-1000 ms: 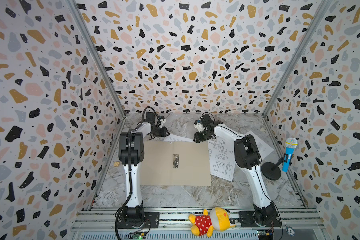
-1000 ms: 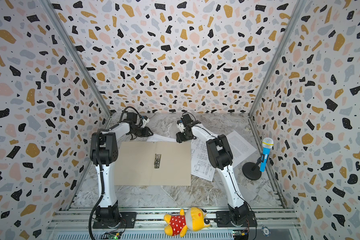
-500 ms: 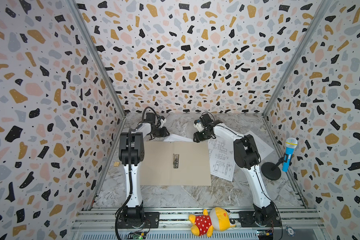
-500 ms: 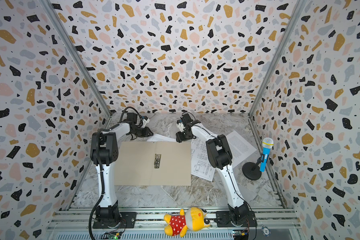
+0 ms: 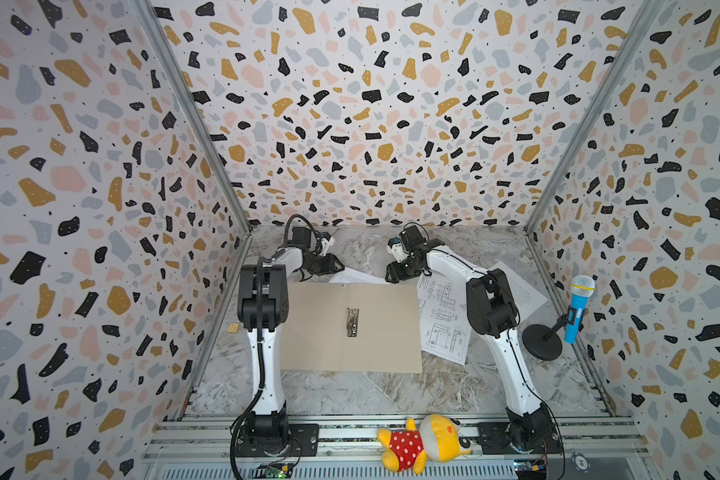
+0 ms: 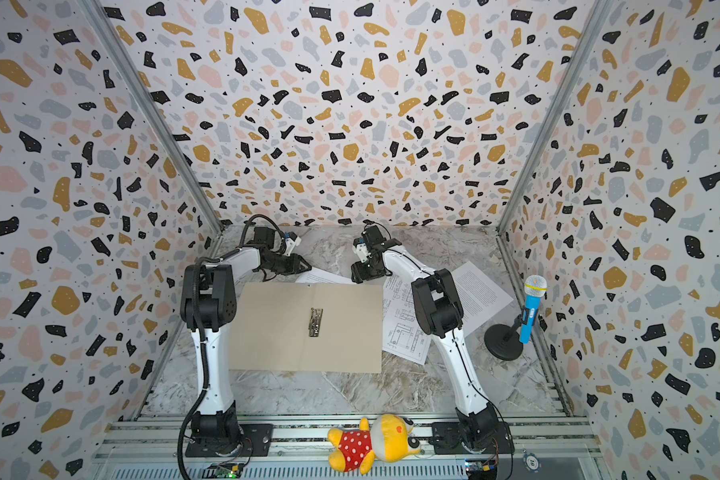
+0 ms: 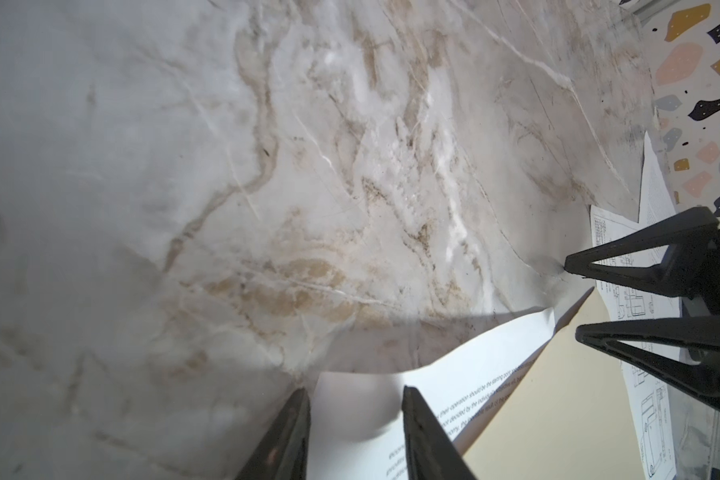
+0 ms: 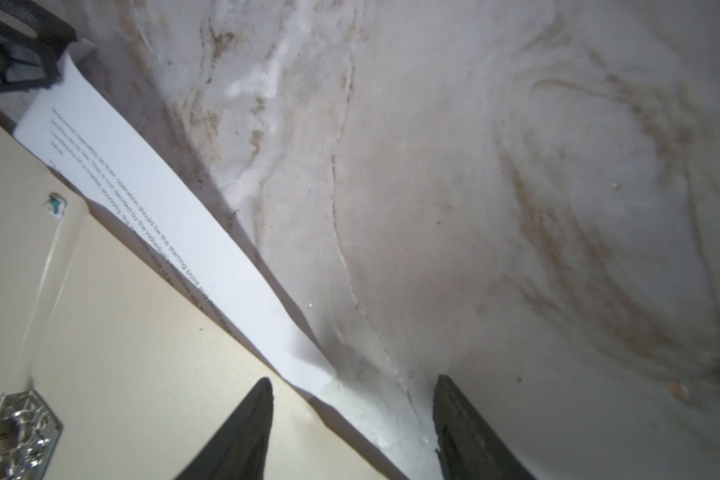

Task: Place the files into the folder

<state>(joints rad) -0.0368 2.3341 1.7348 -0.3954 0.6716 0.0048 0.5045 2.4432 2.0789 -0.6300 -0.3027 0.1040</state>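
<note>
The tan folder (image 5: 329, 332) (image 6: 275, 332) lies open and flat, its silver clip (image 5: 352, 322) (image 8: 17, 436) at the spine. One text sheet (image 5: 356, 276) (image 7: 474, 365) (image 8: 163, 199) pokes out from under the folder's far edge. My left gripper (image 5: 337, 266) (image 7: 356, 395) is open, its fingers either side of that sheet's raised left corner. My right gripper (image 5: 391, 276) (image 8: 352, 380) stands open, straddling the sheet's right corner and the folder edge. A sheet of line drawings (image 5: 445, 320) lies right of the folder. Another text sheet (image 5: 520, 291) lies partly under the right arm.
A blue toy microphone on a black stand (image 5: 578, 307) is at the right wall. A yellow plush toy (image 5: 425, 442) lies on the front rail. A small wooden piece (image 5: 232, 328) sits by the left wall. Patterned walls close in three sides.
The left jaws have widened around the sheet's corner after narrowing briefly. Both arms stay in nearly the same places at the folder's far edge.
</note>
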